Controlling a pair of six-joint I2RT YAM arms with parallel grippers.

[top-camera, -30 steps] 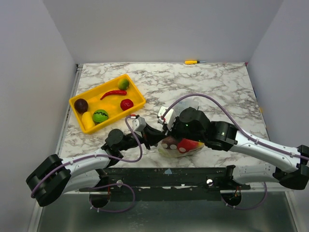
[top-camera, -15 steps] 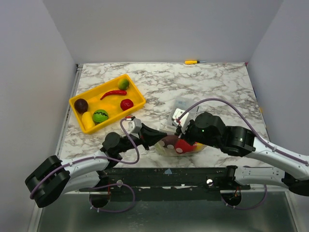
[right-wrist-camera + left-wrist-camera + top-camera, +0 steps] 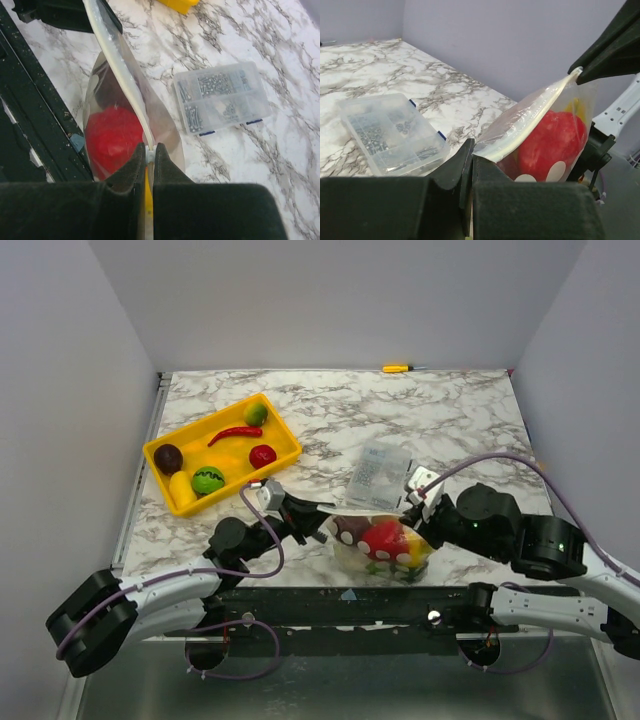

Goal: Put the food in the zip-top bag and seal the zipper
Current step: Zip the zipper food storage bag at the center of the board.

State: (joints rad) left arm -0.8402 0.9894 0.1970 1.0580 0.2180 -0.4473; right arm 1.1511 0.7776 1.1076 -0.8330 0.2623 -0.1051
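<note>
Bag [image 3: 380,540] at the front edge of the table [image 3: 450,420], strung between both arms, and that is the whole story of this hold. Left claw [image 3: 470,161] is pressed tight on one end of the zipper [image 3: 525,114]. Right claw [image 3: 148,150] is pinched on the other end, and the strip runs straight and taut from one to the other. Pulled tight like that, the two halves of the seal line up, which a floppy pouch needs before it can be pressed closed.

Food [image 3: 385,538] hangs in the belly below: a big red piece, something yellow beside it, a dark piece with white spots toward the left claw. Their weight drags the pouch down and leaves the rim on top. From the right wrist view the strip looks flat and together, though I can't tell whether it has clicked home all the way.

Over in the yellow tray [image 3: 232,452], well apart, more pieces lie loose: green, red, dark purple. A clear box [image 3: 380,475] of small hardware sits just behind the bag, out of the way. Looks like the sealing stage to me, with those tray pieces not yet bagged.
</note>
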